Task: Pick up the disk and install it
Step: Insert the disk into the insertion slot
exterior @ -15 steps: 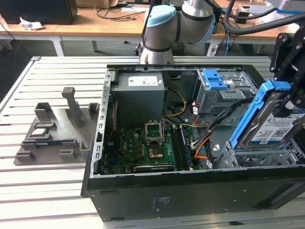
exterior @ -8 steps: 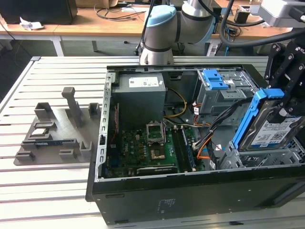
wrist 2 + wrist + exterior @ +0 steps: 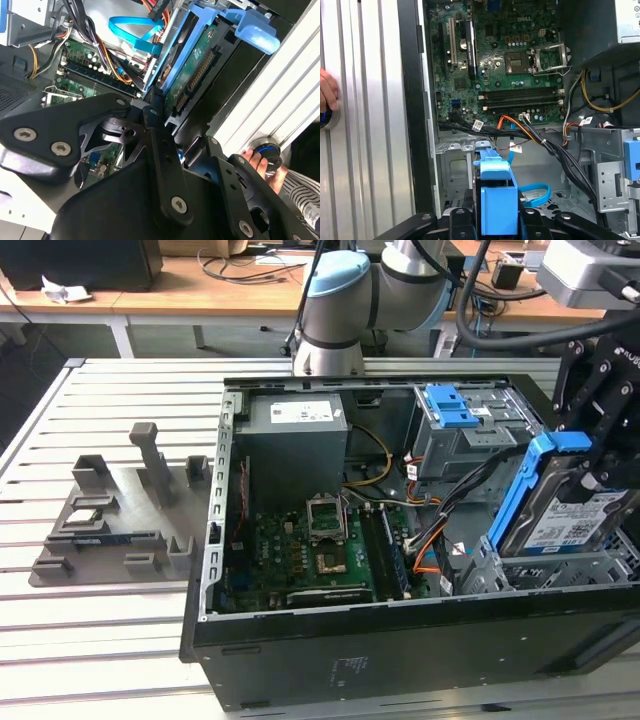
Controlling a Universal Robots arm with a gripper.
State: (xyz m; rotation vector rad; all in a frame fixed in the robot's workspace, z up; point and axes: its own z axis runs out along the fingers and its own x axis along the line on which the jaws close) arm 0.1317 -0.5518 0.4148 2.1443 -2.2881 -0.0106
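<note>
The disk (image 3: 565, 520), silver with a white-and-blue label and blue side rails, stands steeply tilted over the open computer case at the exterior view's right. Its lower end sits at the grey metal drive cage (image 3: 560, 575) in the case's near right corner. My black gripper (image 3: 600, 465) is shut on the disk's upper part. In the first wrist view the blue rail end of the disk (image 3: 495, 200) sits between my fingers (image 3: 456, 220), above the cage floor. The second wrist view shows the disk (image 3: 195, 75) edge-on, its green circuit board facing out.
Inside the case are a big grey box with a white sticker (image 3: 295, 435), a grey bay with a blue latch (image 3: 455, 420), the green motherboard (image 3: 320, 550) and bundled cables (image 3: 540, 137). A grey fixture (image 3: 110, 520) lies on the slatted table. A person's hand (image 3: 327, 95) rests beside the case.
</note>
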